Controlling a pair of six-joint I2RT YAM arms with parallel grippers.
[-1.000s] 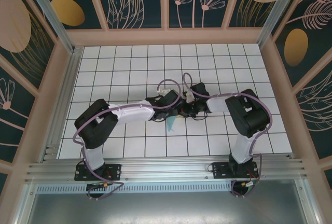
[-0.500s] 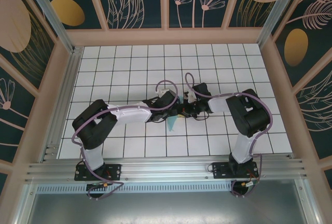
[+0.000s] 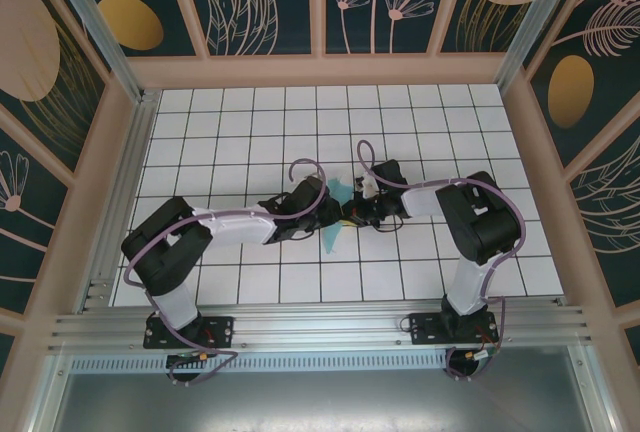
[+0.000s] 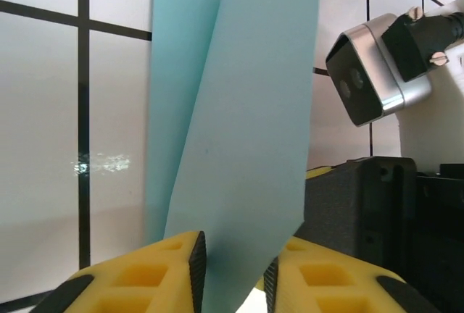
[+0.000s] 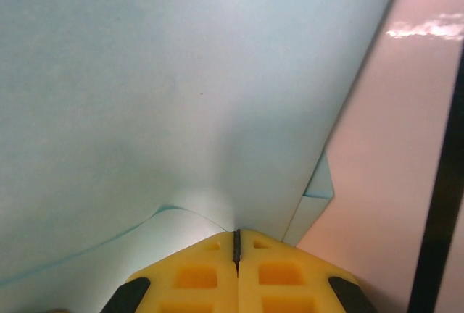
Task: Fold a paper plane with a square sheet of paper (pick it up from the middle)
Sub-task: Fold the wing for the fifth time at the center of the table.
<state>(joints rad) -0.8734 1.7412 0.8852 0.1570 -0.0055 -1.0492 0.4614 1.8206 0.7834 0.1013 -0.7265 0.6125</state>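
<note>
A light teal-blue paper sheet (image 3: 331, 236), already partly folded into a narrow shape, was held off the white grid-tiled bench (image 3: 250, 122) near its middle, between the two wrists. From above, its long axis ran roughly near to far, with a pointed end toward the arm bases and a second patch of teal showing just beyond the wrists. The left arm (image 3: 230, 224) reached it from the left and the right arm (image 3: 440, 197) from the right, so both were equally close.

The right jaws were pressed together on the sheet. In the right wrist view their yellow pads (image 5: 196, 277) met along a closed seam at the sheet's edge, and the paper spread up and away from them.

The left jaws stood a little apart, with a long folded flap running between their yellow pads (image 4: 145, 277) and straight away from them. Whether either pad pressed the paper could not be told. The right wrist's silver camera housing (image 4: 366, 74) sat just beside that flap.

The next crease probably depends on this alignment, because the flap lay lengthwise in the left gap while the right jaws anchored the sheet.

No brand, label or writing could be read.
</note>
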